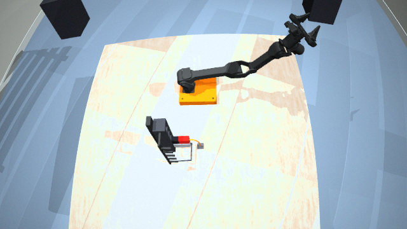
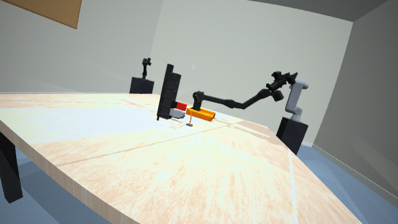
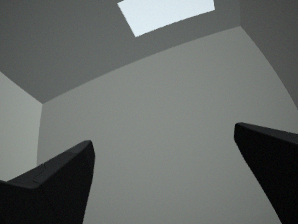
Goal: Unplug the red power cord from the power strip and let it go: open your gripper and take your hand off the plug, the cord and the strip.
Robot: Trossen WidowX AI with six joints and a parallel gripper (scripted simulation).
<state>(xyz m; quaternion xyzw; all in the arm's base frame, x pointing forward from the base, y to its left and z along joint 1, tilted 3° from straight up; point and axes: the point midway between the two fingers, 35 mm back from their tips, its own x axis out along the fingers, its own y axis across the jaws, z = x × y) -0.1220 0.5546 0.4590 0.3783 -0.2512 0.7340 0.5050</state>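
- Top view: the arm (image 1: 222,71) is reaching from its orange base plate (image 1: 198,92) toward the far right corner of the counter (image 1: 254,159), and the claw (image 1: 306,27) is hanging past that corner, next to a dark pedestal (image 1: 322,9). Its two fingers are standing spread wide apart, pinching nothing.
- Top view: the power strip (image 1: 160,135) is standing on edge near the middle of the counter, well apart from the claw. The red plug (image 1: 183,138) is sitting against the strip's right face, seated in a socket, with a grey plug (image 1: 182,145) just below it.
- Top view: a thin orange cord (image 1: 195,140) is curving from the red plug to a small grey block (image 1: 200,145) lying on the counter just beside it.
- Exterior view: the power strip (image 2: 168,91) is rising upright from the counter (image 2: 186,168), and the red plug (image 2: 181,106) is sticking out of its side with the grey plug (image 2: 178,114) under it. The cord (image 2: 189,116) is looping down to the small block (image 2: 189,125).
- Exterior view: the arm (image 2: 230,102) is stretching low from the base plate (image 2: 202,114) and then bending upward, so the claw (image 2: 284,75) is pointing up and away, close to a grey camera stand (image 2: 295,96) on a dark pedestal (image 2: 291,134).
- Wrist view: the two dark fingers are framing only bare wall and a bright ceiling panel (image 3: 169,3); the gap between them is wide, and neither plug, cord nor strip is showing here.
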